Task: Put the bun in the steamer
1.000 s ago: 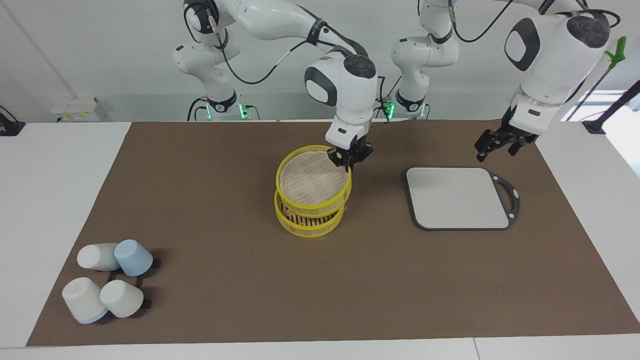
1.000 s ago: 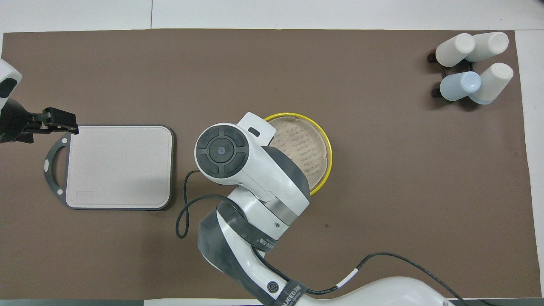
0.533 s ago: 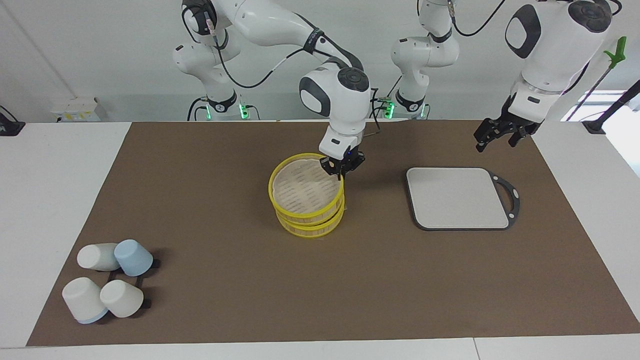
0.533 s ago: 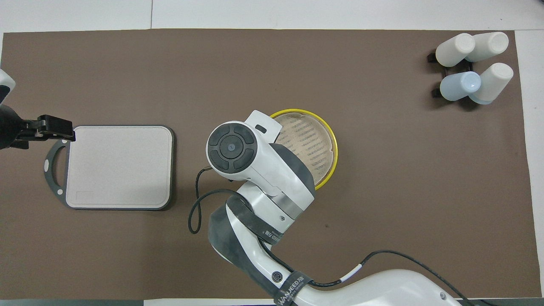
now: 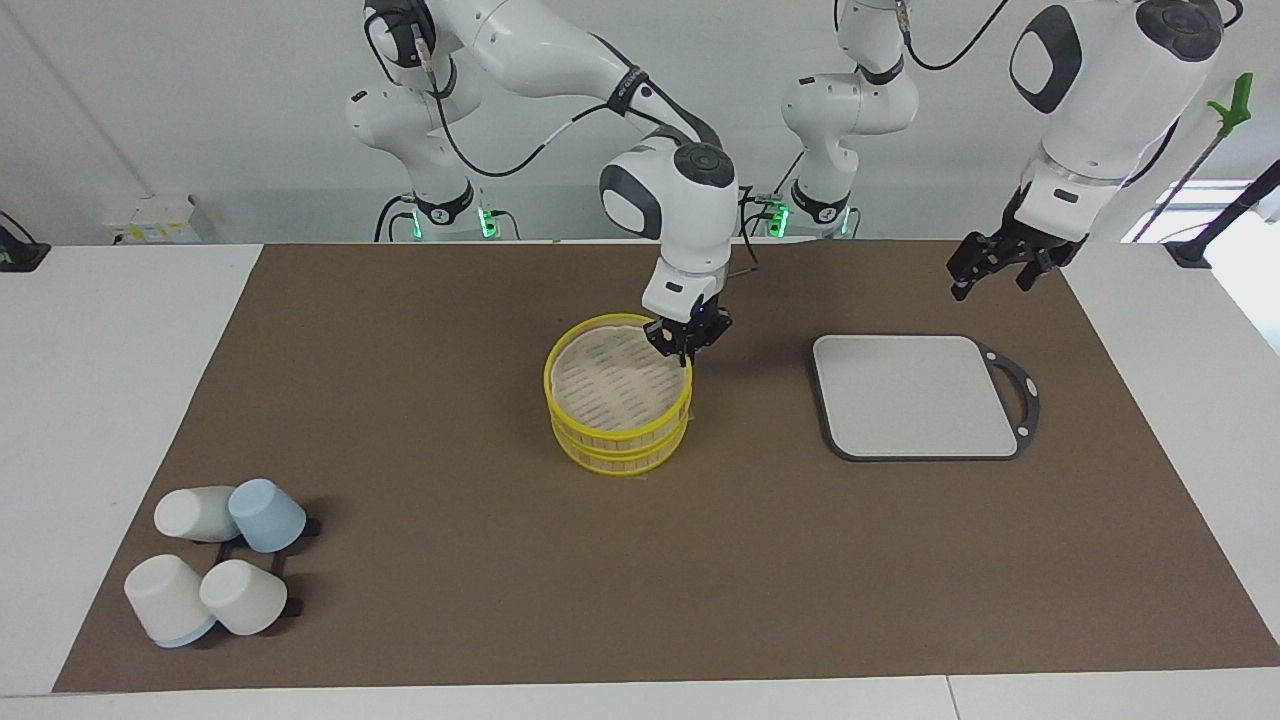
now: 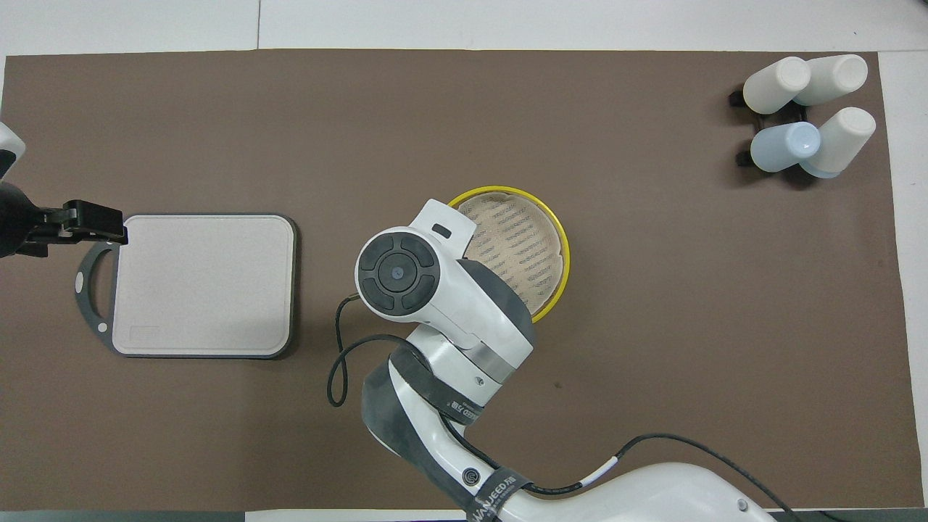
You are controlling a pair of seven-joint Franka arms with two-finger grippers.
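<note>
Well, my right gripper (image 5: 686, 345) is down at the steamer (image 5: 620, 455), fingers pressed together on the yellow rim of the lid (image 5: 615, 375) at the edge toward the left arm's end of the table. The lid sits level on the basket, so the steamer looks closed. The bun I cannot find in either view: it is not on the table around the steamer, not on the grey board (image 5: 915, 395) that lies beside the steamer toward the left arm's end, and not among the cups (image 5: 215, 560) well apart from the steamer toward the right arm's end and farther from me. My guess is that it is already under the lid, which would leave only letting go of the rim. If I had to handle it, I would expect a soft, light lump that dents easily and may stick to the pads, so I would take it across its widest middle with a gentle squeeze and set it down on the slats, not drop it. The lid itself is light and stiff, and its thin rim is the natural place to pinch. My left gripper (image 5: 985, 270) waits in the air with its fingers apart, over the table just past the board's handle, well apart from the steamer.
</note>
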